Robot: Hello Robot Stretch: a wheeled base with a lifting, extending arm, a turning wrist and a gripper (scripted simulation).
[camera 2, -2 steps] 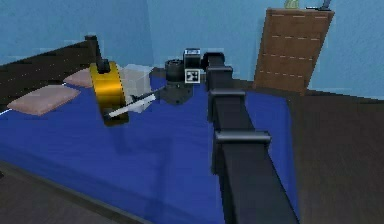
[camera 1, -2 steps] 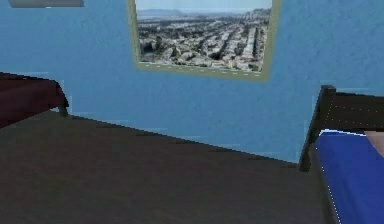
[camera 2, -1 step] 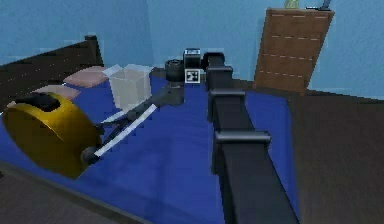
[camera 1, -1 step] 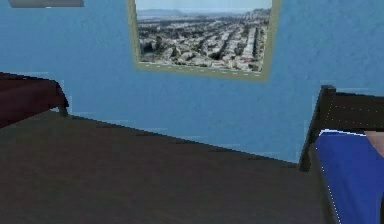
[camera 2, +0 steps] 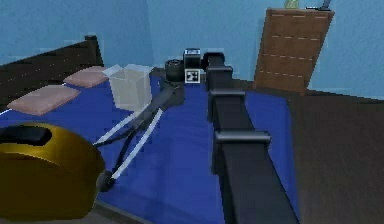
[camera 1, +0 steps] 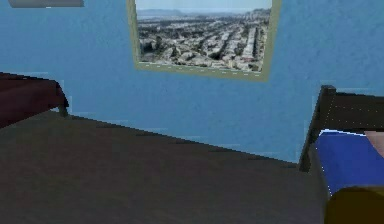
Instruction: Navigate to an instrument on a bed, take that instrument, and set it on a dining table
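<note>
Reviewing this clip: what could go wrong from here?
The yellow object is held at the tips of the jaws, so a nudge might knock it loose. The translucent box stands on the bed close by the jaws; a lift or sweep could knock it over. The jaws hold the yellow object.

The dark arm [camera 2: 240,140] reaches far out. The end effector [camera 2: 104,161] points two thin fingers [camera 2: 135,119] toward the arm side view's left.

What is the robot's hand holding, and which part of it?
The gripper holds a yellow thing by its edge, in front of the blue bed.
</note>
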